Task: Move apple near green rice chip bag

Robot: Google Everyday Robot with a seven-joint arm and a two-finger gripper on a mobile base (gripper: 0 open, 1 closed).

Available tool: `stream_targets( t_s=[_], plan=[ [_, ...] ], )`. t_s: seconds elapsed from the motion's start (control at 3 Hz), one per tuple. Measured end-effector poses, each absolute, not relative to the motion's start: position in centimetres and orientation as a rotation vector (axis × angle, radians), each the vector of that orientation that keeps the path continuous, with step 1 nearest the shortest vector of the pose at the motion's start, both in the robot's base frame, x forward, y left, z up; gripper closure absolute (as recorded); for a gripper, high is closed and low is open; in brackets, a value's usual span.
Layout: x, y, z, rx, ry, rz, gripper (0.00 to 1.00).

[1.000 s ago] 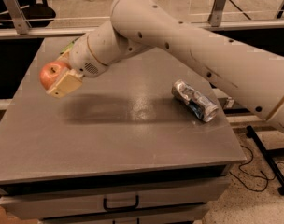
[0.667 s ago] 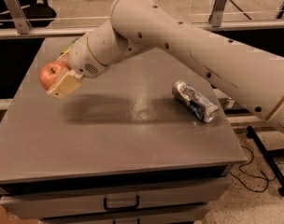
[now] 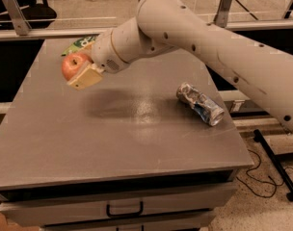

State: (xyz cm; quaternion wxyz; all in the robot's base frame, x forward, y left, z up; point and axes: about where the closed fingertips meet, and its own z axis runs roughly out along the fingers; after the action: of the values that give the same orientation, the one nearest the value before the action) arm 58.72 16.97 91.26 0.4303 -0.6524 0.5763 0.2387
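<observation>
Camera view: the arm reaches in from the 3 o'clock side and ends over the desk's point(image 3: 137, 143) 10 o'clock region. There the end effector point(image 3: 80, 70) is clamped on the apple point(image 3: 73, 65). One tan finger point(image 3: 85, 77) shows under the fruit, and the other is hidden behind it. The apple hangs clear of the surface, with a soft shadow on the desk below it towards 4 o'clock. The green rice chip bag point(image 3: 79, 43) lies flat at the far edge, around 11 o'clock. It is just beyond the apple and partly hidden by the wrist. A dented can point(image 3: 200, 104) rests well apart at 3 o'clock.

The carry is still under way, and the set-down is yet to come. To do it well, lower the apple onto bare desk just on the 6 o'clock side of the bag. Do not put it on the bag's wrinkled foil, where a round fruit could roll. Let the fingers part only once the apple sits on the surface, then lift away without nudging it
</observation>
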Motion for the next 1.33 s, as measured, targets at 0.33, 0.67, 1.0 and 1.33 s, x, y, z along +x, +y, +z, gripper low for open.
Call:
stream_targets(
  t_s=[0.33, 0.67, 1.0, 1.33],
  plan=[
    [63.4, 12.2, 91.6, -1.535, 1.456, 0.510, 1.00],
    [67.8, 9.2, 90.8, -1.467, 1.487, 0.475, 1.00],
    [71.9, 7.1, 89.5, -1.407, 1.534, 0.458, 1.00],
    [74.3, 5.7, 88.3, -1.368, 1.594, 0.442, 0.83]
  ],
)
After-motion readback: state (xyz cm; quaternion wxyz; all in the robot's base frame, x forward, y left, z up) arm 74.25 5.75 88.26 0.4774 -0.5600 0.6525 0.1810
